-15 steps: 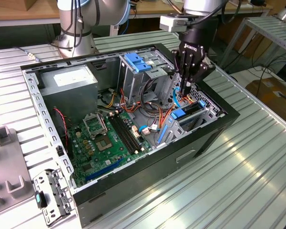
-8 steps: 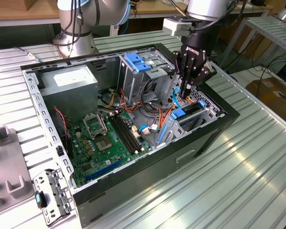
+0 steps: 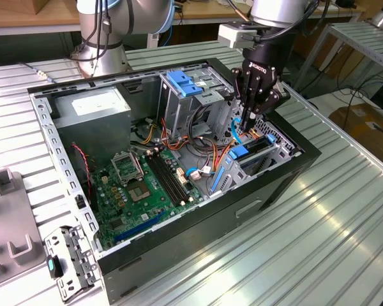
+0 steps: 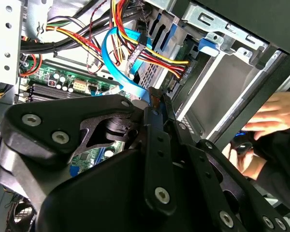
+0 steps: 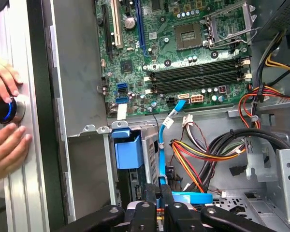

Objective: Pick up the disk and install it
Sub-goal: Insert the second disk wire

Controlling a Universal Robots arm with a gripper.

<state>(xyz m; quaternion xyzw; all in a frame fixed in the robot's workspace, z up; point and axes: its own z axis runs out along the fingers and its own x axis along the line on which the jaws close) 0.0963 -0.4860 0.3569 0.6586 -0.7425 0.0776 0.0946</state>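
Observation:
The disk (image 3: 255,148) sits edge-up in the low drive cage at the case's front corner, on the exterior view's right. Its blue side rail (image 5: 128,152) is at the cage mouth. My black gripper (image 3: 246,122) hangs just above and behind the disk, fingers pointing down into the case. Both wrist views show the fingers (image 4: 153,121) pressed together on the end of a blue data cable (image 5: 160,145) that loops down to them. Red, yellow and black power wires (image 4: 159,60) run to the disk's end.
The open case (image 3: 287,172) lies on a ribbed metal table. Inside it are a green motherboard (image 3: 147,185), a grey power supply box (image 3: 92,111) and an upper cage with a blue handle (image 3: 182,83). A person's hands (image 5: 5,111) rest on a knob beside the case.

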